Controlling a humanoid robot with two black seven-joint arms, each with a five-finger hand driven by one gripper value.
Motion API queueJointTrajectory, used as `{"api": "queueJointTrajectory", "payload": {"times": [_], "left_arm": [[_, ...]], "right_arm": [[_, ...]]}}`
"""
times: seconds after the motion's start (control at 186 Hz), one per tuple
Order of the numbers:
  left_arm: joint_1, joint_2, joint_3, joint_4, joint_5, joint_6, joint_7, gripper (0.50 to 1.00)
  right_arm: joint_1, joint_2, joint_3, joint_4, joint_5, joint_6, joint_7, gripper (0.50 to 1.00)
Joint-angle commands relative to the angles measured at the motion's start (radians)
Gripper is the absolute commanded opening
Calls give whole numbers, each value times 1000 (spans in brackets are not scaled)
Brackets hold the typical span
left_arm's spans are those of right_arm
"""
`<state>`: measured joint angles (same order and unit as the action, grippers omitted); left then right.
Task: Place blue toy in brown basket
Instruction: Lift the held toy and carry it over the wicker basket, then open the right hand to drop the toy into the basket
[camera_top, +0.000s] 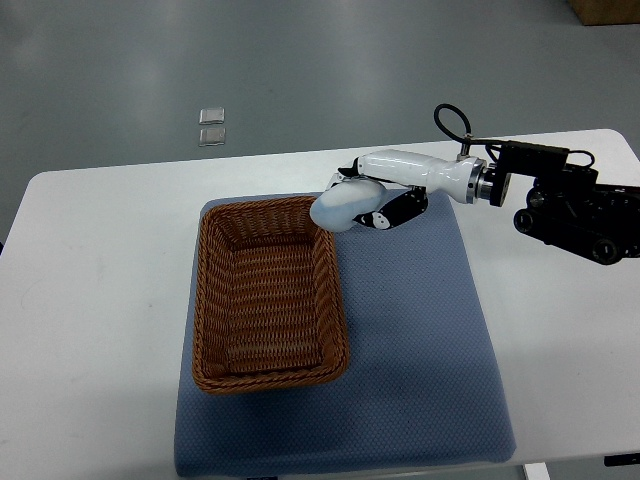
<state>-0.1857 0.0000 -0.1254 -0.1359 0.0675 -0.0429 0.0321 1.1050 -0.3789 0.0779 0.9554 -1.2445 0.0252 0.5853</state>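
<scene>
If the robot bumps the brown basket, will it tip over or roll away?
Probably neither. The brown basket is wide, low and flat-bottomed, so it should slide rather than tip. It sits on the blue mat, whose textured surface likely slows sliding. Being empty wicker, it is probably light, so a bump from the right hand could shift it.

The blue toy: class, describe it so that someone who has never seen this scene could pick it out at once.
Start at the white table and the blue-grey mat on it, where a brown wicker basket sits on the mat's left part. At the basket's far right corner, the right robot hand grips the blue toy. It is the only pale, smooth, rounded thing there, unlike the woven basket.
</scene>
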Motion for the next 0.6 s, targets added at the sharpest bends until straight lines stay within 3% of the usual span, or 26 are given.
{"api": "queueJointTrajectory", "payload": {"times": [0.0, 0.242, 0.301, 0.387, 0.597], "left_arm": [[0, 0, 0, -1, 0, 0, 0, 1000], [0, 0, 0, -1, 0, 0, 0, 1000], [0, 0, 0, -1, 0, 0, 0, 1000], [0, 0, -2, -1, 0, 0, 0, 1000], [0, 0, 0, -1, 0, 0, 0, 1000]], "right_arm": [[35, 54, -35, -29, 0, 9, -1, 570], [73, 161, -90, -86, 0, 10, 1, 611], [75, 195, -110, -93, 3, 10, 1, 686], [78, 221, -113, -112, 23, 10, 1, 752], [68, 233, -112, -125, 28, 5, -1, 844]]}}
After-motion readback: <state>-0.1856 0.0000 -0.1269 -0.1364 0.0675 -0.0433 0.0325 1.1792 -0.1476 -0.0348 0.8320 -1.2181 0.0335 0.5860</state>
